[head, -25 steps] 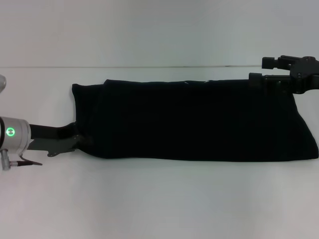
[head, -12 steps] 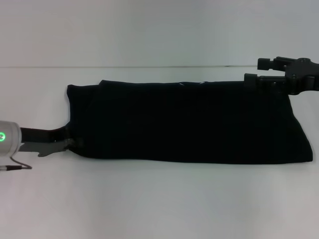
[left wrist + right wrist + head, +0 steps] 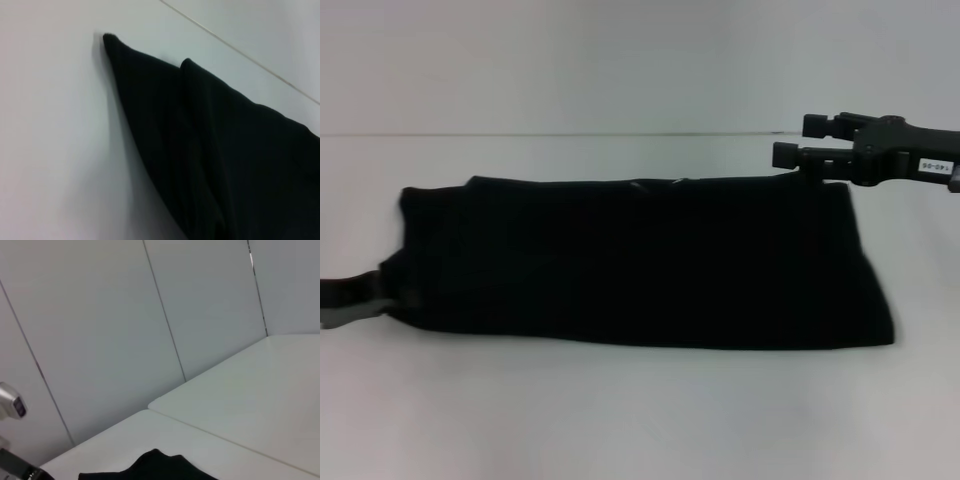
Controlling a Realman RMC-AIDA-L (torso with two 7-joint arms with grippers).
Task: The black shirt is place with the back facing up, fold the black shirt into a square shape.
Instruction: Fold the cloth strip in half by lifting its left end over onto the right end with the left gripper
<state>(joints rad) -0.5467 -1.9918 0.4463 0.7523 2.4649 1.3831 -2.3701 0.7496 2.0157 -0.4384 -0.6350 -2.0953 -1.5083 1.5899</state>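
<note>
The black shirt [image 3: 640, 260] lies on the white table [image 3: 620, 420] as a long folded band, plain side up. My left gripper [image 3: 382, 298] is at the head view's left edge, shut on the band's near left corner. My right gripper [image 3: 790, 142] sits at the band's far right corner, open above it. In the left wrist view the shirt [image 3: 225, 150] tapers to a pointed corner and two layered folds show. In the right wrist view only a small hump of the shirt [image 3: 155, 467] shows.
The table's far edge meets a pale panelled wall [image 3: 620, 60]. Bare white table surface lies in front of the shirt and to its right. Part of the other arm [image 3: 12, 407] appears at the side of the right wrist view.
Both grippers have moved left and the whole shirt slid left with them. The left arm's silver wrist has left the head view.
</note>
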